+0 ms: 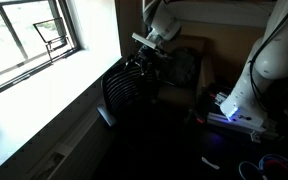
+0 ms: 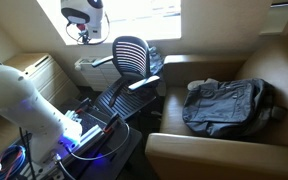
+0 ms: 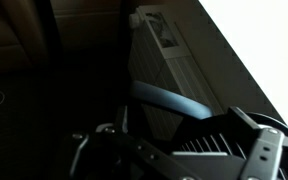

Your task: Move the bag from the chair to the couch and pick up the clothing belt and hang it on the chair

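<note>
The dark bag (image 2: 229, 105) lies flat on the seat of the brown couch (image 2: 274, 70). The black chair (image 2: 132, 55) with its slatted curved back stands between couch and window, dim in an exterior view (image 1: 124, 88). My gripper (image 2: 84, 36) hangs open just above and behind the chair's back, seen also in an exterior view (image 1: 149, 48). In the wrist view the gripper (image 3: 174, 160) is open over the chair's top rail (image 3: 169, 98) and slats, nothing between the fingers. I cannot make out the clothing belt in any view.
A bright window (image 1: 29, 35) and a white radiator (image 3: 169, 50) stand behind the chair. The robot's base with a blue light (image 2: 79, 135) and loose cables (image 2: 14, 160) sit on a dark table beside the chair. A wooden cabinet (image 2: 34, 70) is at the wall.
</note>
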